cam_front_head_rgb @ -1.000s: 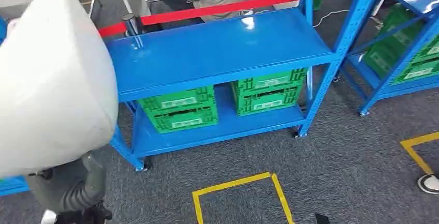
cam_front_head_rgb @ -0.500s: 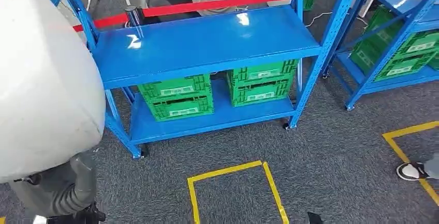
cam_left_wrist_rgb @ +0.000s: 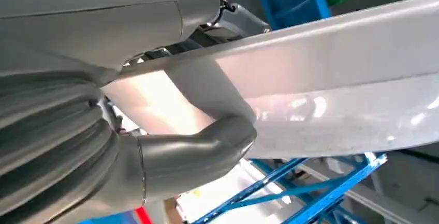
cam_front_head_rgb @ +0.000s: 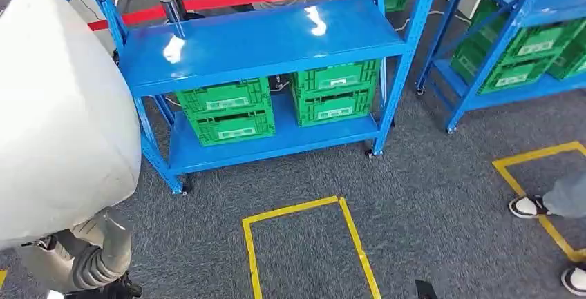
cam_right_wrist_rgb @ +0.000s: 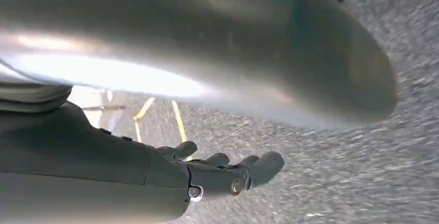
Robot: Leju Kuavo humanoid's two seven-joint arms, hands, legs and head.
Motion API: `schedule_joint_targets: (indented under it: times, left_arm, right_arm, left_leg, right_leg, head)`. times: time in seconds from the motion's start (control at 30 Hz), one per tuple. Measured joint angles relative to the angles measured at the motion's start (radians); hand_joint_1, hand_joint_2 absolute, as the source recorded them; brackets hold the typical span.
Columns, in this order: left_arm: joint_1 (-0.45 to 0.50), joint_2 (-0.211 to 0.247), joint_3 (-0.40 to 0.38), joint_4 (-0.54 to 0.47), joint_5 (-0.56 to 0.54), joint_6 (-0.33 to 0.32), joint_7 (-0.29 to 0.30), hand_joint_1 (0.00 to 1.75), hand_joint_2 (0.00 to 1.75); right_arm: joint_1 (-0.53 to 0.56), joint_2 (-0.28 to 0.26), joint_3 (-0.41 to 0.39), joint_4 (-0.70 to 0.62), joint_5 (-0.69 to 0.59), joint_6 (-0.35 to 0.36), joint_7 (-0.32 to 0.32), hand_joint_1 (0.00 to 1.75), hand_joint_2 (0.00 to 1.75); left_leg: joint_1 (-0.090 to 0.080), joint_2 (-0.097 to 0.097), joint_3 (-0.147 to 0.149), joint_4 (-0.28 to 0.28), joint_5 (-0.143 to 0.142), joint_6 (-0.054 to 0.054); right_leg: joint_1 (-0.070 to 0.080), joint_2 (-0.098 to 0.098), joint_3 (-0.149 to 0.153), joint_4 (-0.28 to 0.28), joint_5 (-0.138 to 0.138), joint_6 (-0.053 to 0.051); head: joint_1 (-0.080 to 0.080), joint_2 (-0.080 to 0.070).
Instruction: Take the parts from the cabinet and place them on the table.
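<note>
Grey carpet floor with yellow tape square; blue steel shelf rack holds green plastic crates. Large white smooth part gripped by left hand; right hand spread, empty. Whole view panned since earlier; a person's shoes now seen.

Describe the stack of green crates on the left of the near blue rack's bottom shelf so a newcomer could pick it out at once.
Start at the blue rack straight ahead, behind the yellow floor square. On its bottom shelf two stacks of green crates stand side by side. The wanted left stack stands at the end near the robot's big white part, while the right stack stands near the second rack.
</note>
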Motion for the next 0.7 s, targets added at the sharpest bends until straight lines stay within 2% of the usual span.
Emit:
schedule_joint_targets:
  times: [0.03, 0.07, 0.1, 0.13, 0.17, 0.2, 0.23, 0.27, 0.3, 0.33, 0.37, 0.4, 0.43, 0.47, 0.5, 0.53, 0.57, 0.6, 0.63, 0.67, 0.7]
  left_arm:
    - [0.0, 0.001, 0.001, 0.0, 0.0, 0.002, -0.002, 1.75, 1.75]
    - [0.001, 0.001, 0.002, -0.001, 0.0, 0.003, -0.002, 1.75, 1.75]
    - [0.004, 0.002, 0.002, -0.001, 0.0, 0.003, -0.002, 1.75, 1.75]
    - [0.007, 0.002, 0.003, -0.001, 0.0, 0.005, -0.002, 1.75, 1.75]
    - [0.009, 0.003, 0.003, -0.002, 0.0, 0.005, -0.002, 1.75, 1.75]
    - [0.009, 0.003, 0.004, -0.005, -0.002, 0.005, -0.002, 1.75, 1.75]
    - [0.008, 0.002, 0.004, -0.01, -0.007, 0.005, -0.002, 1.75, 1.75]
    - [0.007, 0.001, 0.004, -0.015, -0.008, 0.005, -0.002, 1.75, 1.75]
    - [0.005, 0.0, 0.004, -0.023, -0.012, 0.005, -0.001, 1.75, 1.75]
    - [0.003, -0.002, 0.004, -0.026, -0.015, 0.005, 0.0, 1.75, 1.75]
    - [0.001, -0.002, 0.004, -0.026, -0.016, 0.005, 0.003, 1.75, 1.75]
    - [0.002, -0.002, 0.004, -0.026, -0.018, 0.005, 0.009, 1.75, 1.75]
    - [0.003, -0.002, 0.004, -0.026, -0.019, 0.005, 0.016, 1.75, 1.75]
    - [0.003, -0.004, 0.004, -0.026, -0.02, 0.006, 0.02, 1.75, 1.75]
    - [0.003, -0.007, 0.004, -0.026, -0.021, 0.006, 0.023, 1.75, 1.75]
    - [0.006, -0.009, 0.005, -0.027, -0.022, 0.008, 0.025, 1.75, 1.75]
    - [0.01, -0.009, 0.005, -0.026, -0.026, 0.008, 0.025, 1.75, 1.75]
    - [0.014, -0.01, 0.005, -0.026, -0.029, 0.008, 0.025, 1.75, 1.75]
    - [0.018, -0.01, 0.005, -0.026, -0.035, 0.008, 0.025, 1.75, 1.75]
    - [0.02, -0.01, 0.005, -0.026, -0.037, 0.008, 0.026, 1.75, 1.75]
    - [0.021, -0.01, 0.006, -0.026, -0.037, 0.009, 0.026, 1.75, 1.75]
  right_arm:
    - [0.0, 0.0, 0.0, 0.0, 0.0, 0.0, -0.002, 0.0, 0.0]
    - [0.001, 0.0, 0.0, 0.0, 0.0, 0.001, -0.004, 0.0, 0.0]
    - [0.001, 0.0, 0.0, 0.0, 0.001, 0.004, -0.01, 0.0, 0.0]
    - [0.001, 0.0, 0.0, 0.0, 0.001, 0.007, -0.015, 0.0, 0.0]
    - [0.0, 0.0, 0.0, 0.0, 0.001, 0.009, -0.018, 0.0, 0.0]
    - [0.0, 0.0, 0.0, 0.0, 0.001, 0.01, -0.018, 0.0, 0.0]
    - [0.0, 0.0, 0.0, 0.0, 0.001, 0.011, -0.018, 0.0, 0.0]
    - [-0.003, 0.0, 0.0, 0.0, 0.001, 0.011, -0.018, 0.0, 0.0]
    - [-0.001, 0.0, 0.0, -0.002, 0.0, 0.011, -0.018, 0.0, 0.0]
    - [-0.003, 0.0, 0.0, -0.002, 0.0, 0.012, -0.018, 0.0, 0.0]
    - [-0.004, 0.0, 0.0, -0.002, 0.0, 0.013, -0.018, 0.0, 0.0]
    - [-0.003, 0.001, 0.0, -0.002, 0.001, 0.014, -0.018, 0.0, 0.0]
    - [0.006, 0.004, 0.0, 0.0, 0.002, 0.015, -0.018, 0.0, 0.0]
    - [0.006, 0.003, 0.0, 0.0, 0.003, 0.016, -0.019, 0.0, 0.0]
    - [0.007, 0.002, 0.0, 0.0, 0.006, 0.017, -0.018, 0.0, 0.0]
    - [0.009, 0.002, 0.0, 0.0, 0.006, 0.017, -0.019, 0.0, 0.0]
    - [0.008, 0.002, 0.0, 0.0, 0.006, 0.017, -0.019, 0.0, 0.0]
    - [0.006, 0.0, 0.0, 0.0, 0.008, 0.016, -0.021, 0.0, 0.0]
    - [0.006, -0.002, 0.0, 0.0, 0.008, 0.014, -0.023, 0.0, 0.0]
    - [0.006, -0.004, 0.0, 0.0, 0.008, 0.014, -0.024, 0.0, 0.0]
    - [0.006, -0.005, 0.0, 0.0, 0.009, 0.014, -0.024, 0.0, 0.0]
  left_leg:
    - [0.012, 0.0, -0.01, 0.069, -0.066, -0.012]
    - [0.023, 0.001, -0.017, 0.139, -0.108, -0.02]
    - [0.032, 0.001, -0.017, 0.197, -0.124, -0.028]
    - [0.04, 0.001, -0.007, 0.228, -0.107, -0.035]
    - [0.048, 0.001, 0.021, 0.22, -0.069, -0.042]
    - [0.055, 0.0, 0.073, 0.174, -0.028, -0.047]
    - [0.059, 0.0, 0.145, 0.092, -0.014, -0.049]
    - [0.063, -0.004, 0.222, 0.003, -0.035, -0.046]
    - [0.058, -0.009, 0.322, -0.132, -0.109, -0.041]
    - [0.049, -0.009, 0.322, -0.149, -0.107, -0.044]
    - [0.04, -0.008, 0.31, -0.155, -0.094, -0.031]
    - [0.032, -0.008, 0.298, -0.155, -0.08, -0.02]
    - [0.026, -0.008, 0.285, -0.169, -0.053, -0.006]
    - [0.034, 0.0, 0.273, -0.18, -0.027, 0.002]
    - [0.033, -0.002, 0.255, -0.183, -0.009, 0.018]
    - [0.029, -0.001, 0.238, -0.183, 0.005, 0.023]
    - [0.023, 0.003, 0.22, -0.182, 0.02, 0.03]
    - [0.017, 0.006, 0.206, -0.178, 0.034, 0.035]
    - [0.011, 0.009, 0.182, -0.172, 0.048, 0.037]
    - [0.007, 0.01, 0.158, -0.165, 0.06, 0.039]
    - [0.005, 0.01, 0.133, -0.155, 0.072, 0.039]
  right_leg:
    - [-0.001, 0.0, -0.019, 0.0, 0.016, 0.001]
    - [-0.003, -0.001, -0.036, 0.0, 0.03, 0.005]
    - [-0.006, -0.002, -0.054, 0.0, 0.044, 0.009]
    - [-0.009, -0.004, -0.068, 0.0, 0.059, 0.014]
    - [-0.014, -0.006, -0.088, 0.0, 0.075, 0.02]
    - [-0.02, -0.006, -0.108, 0.0, 0.092, 0.027]
    - [-0.025, -0.006, -0.123, 0.0, 0.107, 0.034]
    - [-0.027, -0.005, -0.126, -0.001, 0.118, 0.04]
    - [-0.031, -0.001, -0.126, -0.008, 0.131, 0.052]
    - [-0.037, -0.003, -0.119, -0.022, 0.146, 0.062]
    - [-0.04, -0.004, -0.117, -0.039, 0.166, 0.073]
    - [-0.046, -0.004, -0.115, -0.061, 0.189, 0.085]
    - [-0.049, -0.003, -0.115, -0.084, 0.211, 0.097]
    - [-0.052, -0.001, -0.126, -0.074, 0.177, 0.09]
    - [-0.043, -0.001, -0.137, -0.032, 0.096, 0.079]
    - [-0.032, 0.0, -0.148, 0.032, 0.021, 0.074]
    - [-0.024, 0.001, -0.161, 0.115, -0.04, 0.07]
    - [-0.012, 0.004, -0.171, 0.191, -0.067, 0.066]
    - [-0.002, 0.005, -0.17, 0.249, -0.054, 0.061]
    - [0.007, 0.005, -0.154, 0.269, -0.015, 0.055]
    - [0.014, 0.005, -0.119, 0.248, 0.03, 0.048]
  head:
    - [-0.002, 0.0]
    - [-0.004, 0.0]
    - [-0.003, 0.0]
    - [-0.004, 0.0]
    - [-0.003, 0.0]
    - [-0.003, 0.0]
    - [-0.004, 0.0]
    - [-0.003, 0.0]
    - [-0.003, 0.0]
    - [-0.001, 0.0]
    - [-0.011, 0.0]
    - [-0.013, 0.0]
    - [-0.014, 0.0]
    - [-0.013, 0.0]
    - [-0.012, 0.0]
    - [-0.004, 0.0]
    - [-0.003, 0.0]
    - [-0.003, 0.0]
    - [-0.002, 0.0]
    - [-0.002, 0.0]
    - [-0.001, 0.0]
